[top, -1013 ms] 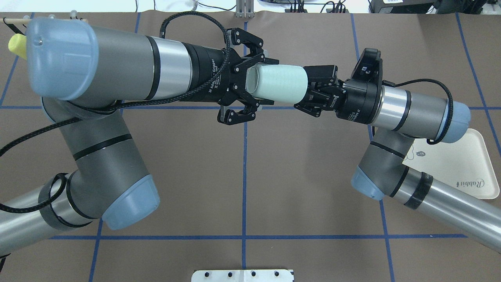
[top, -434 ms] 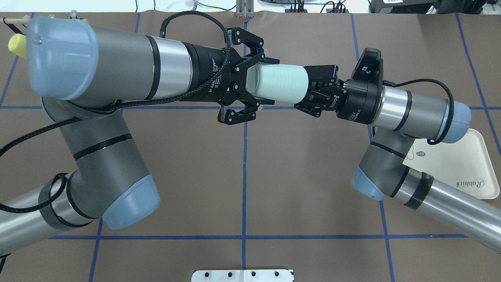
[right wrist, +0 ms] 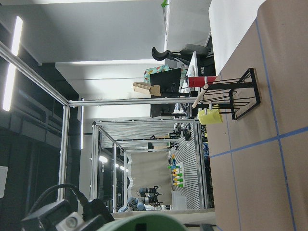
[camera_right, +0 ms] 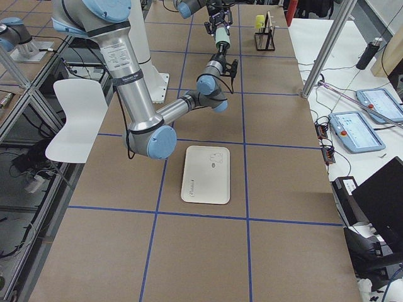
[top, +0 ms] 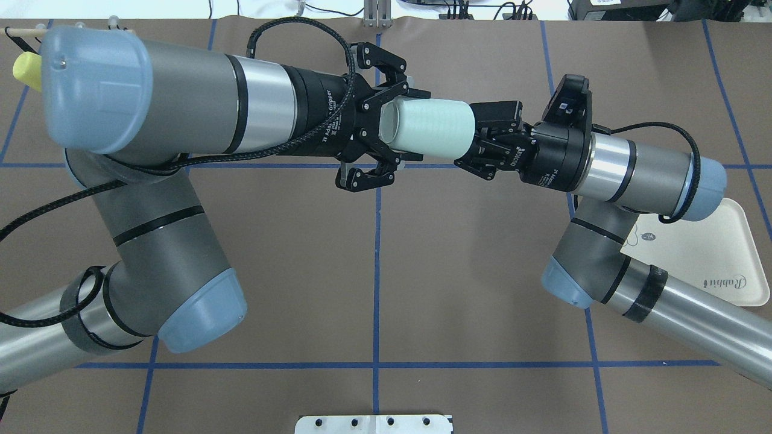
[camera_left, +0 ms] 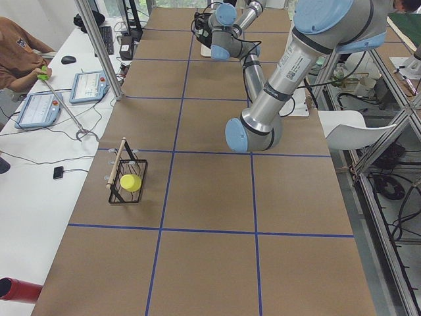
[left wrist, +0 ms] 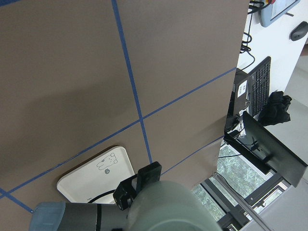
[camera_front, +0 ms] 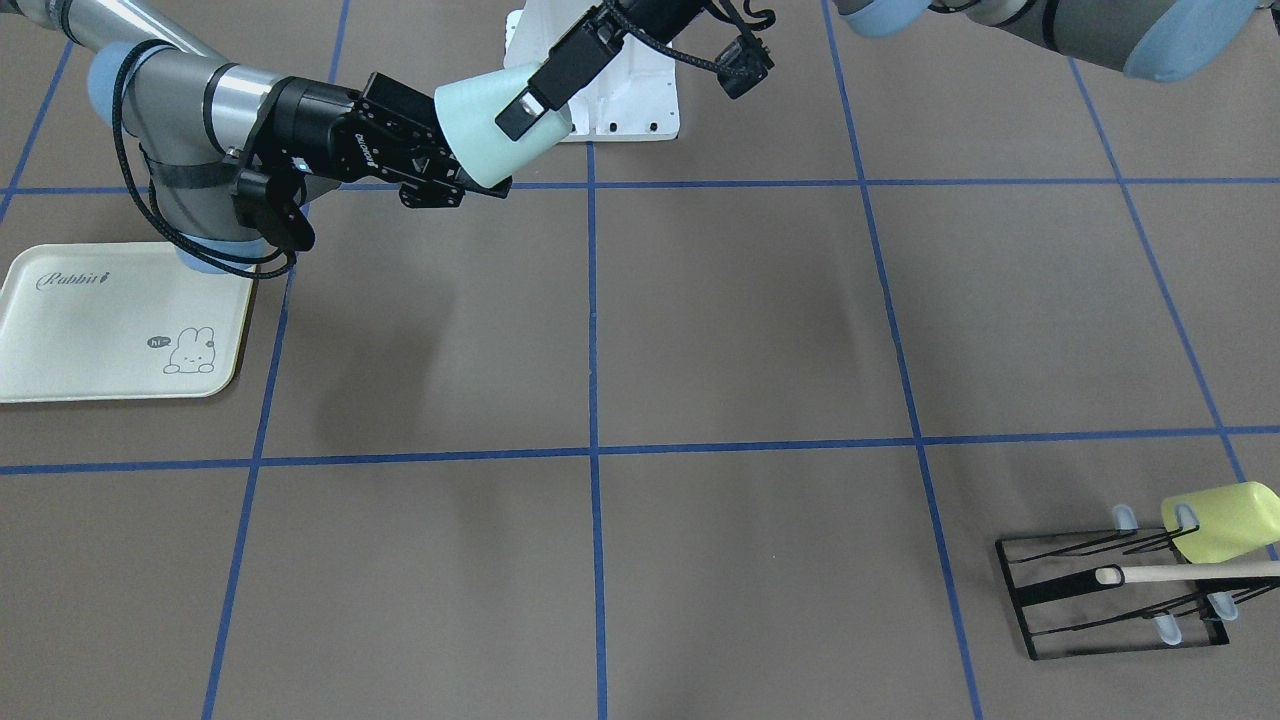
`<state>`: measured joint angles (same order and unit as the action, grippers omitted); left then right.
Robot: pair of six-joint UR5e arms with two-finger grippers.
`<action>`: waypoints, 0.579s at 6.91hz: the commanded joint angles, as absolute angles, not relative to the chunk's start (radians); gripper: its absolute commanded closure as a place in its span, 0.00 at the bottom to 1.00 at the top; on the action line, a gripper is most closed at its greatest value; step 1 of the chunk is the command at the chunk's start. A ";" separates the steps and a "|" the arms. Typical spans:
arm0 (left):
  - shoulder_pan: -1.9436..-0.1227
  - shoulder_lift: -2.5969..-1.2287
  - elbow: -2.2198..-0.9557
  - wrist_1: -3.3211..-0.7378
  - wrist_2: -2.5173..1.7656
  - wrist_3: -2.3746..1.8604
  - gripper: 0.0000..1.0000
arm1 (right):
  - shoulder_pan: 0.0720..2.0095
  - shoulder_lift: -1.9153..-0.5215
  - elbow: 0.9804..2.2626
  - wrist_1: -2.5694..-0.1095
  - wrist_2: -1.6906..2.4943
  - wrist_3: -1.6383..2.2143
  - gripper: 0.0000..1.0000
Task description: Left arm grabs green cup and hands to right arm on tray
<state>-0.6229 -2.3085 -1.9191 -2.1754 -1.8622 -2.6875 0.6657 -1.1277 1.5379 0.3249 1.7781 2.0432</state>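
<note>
The green cup (top: pixel 431 129) lies on its side in the air above the table's middle, held between both arms. My left gripper (top: pixel 415 126) has its fingers on either side of the cup's narrow base end. My right gripper (top: pixel 473 141) is closing on the cup's rim end. In the front-facing view the cup (camera_front: pixel 480 115) sits between the right gripper (camera_front: pixel 455 175) and a left finger (camera_front: pixel 530 100). The tray (top: pixel 724 253) lies flat on the table under the right arm, with nothing on its visible part (camera_front: pixel 90 330).
A black wire rack (camera_front: pixel 1100 590) with a wooden bar holds a yellow-green cup (camera_front: pixel 1220 520) at the table's far left corner. A white base plate (top: pixel 374 424) sits at the robot's side. Blue tape lines grid the brown table.
</note>
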 commanded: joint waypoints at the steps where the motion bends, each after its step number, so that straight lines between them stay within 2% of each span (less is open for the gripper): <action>1: -0.623 -2.307 -1.919 -2.175 -1.862 -2.686 0.73 | 0.666 -1.127 1.536 0.333 1.776 2.043 0.64; 2: -0.623 -2.306 -1.919 -2.175 -1.862 -2.677 0.43 | 0.666 -1.129 1.534 0.333 1.773 2.043 0.68; 3: -0.623 -2.306 -1.916 -2.175 -1.862 -2.677 0.00 | 0.666 -1.127 1.534 0.333 1.769 2.043 0.83; 4: -0.623 -2.304 -1.916 -2.175 -1.862 -2.668 0.00 | 0.666 -1.129 1.532 0.333 1.769 2.045 0.93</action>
